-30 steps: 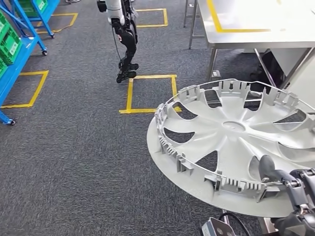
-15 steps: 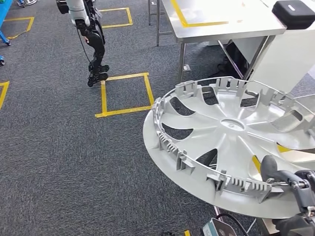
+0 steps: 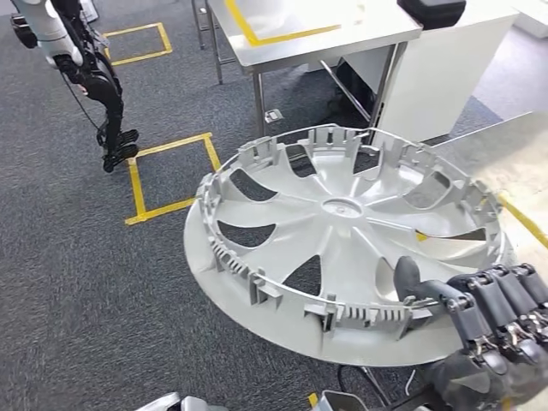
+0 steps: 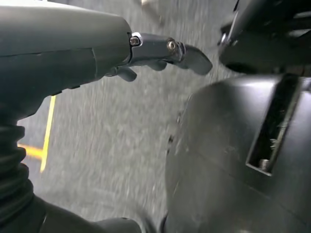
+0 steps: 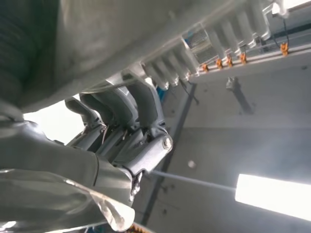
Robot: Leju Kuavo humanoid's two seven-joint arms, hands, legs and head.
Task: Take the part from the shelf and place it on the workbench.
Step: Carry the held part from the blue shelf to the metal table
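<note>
Head view: right hand (image 3: pixel 481 330) grips near rim of the wheel cover (image 3: pixel 336 231), carried over floor; left hand (image 4: pixel 161 51) holds nothing, fingers apart. Carry step; next, reach near table at right, set down flat.

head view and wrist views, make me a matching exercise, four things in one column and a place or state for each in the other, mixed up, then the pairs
Things:
1. wheel cover
2. left hand
3. workbench
4. other robot

Places or states:
A. stands on the carpet beside a yellow floor square
B. holds nothing, over the grey carpet
C. gripped at its near rim by the right hand
D. steel top with a yellow line on it

Pairs: 1-C, 2-B, 3-D, 4-A
</note>
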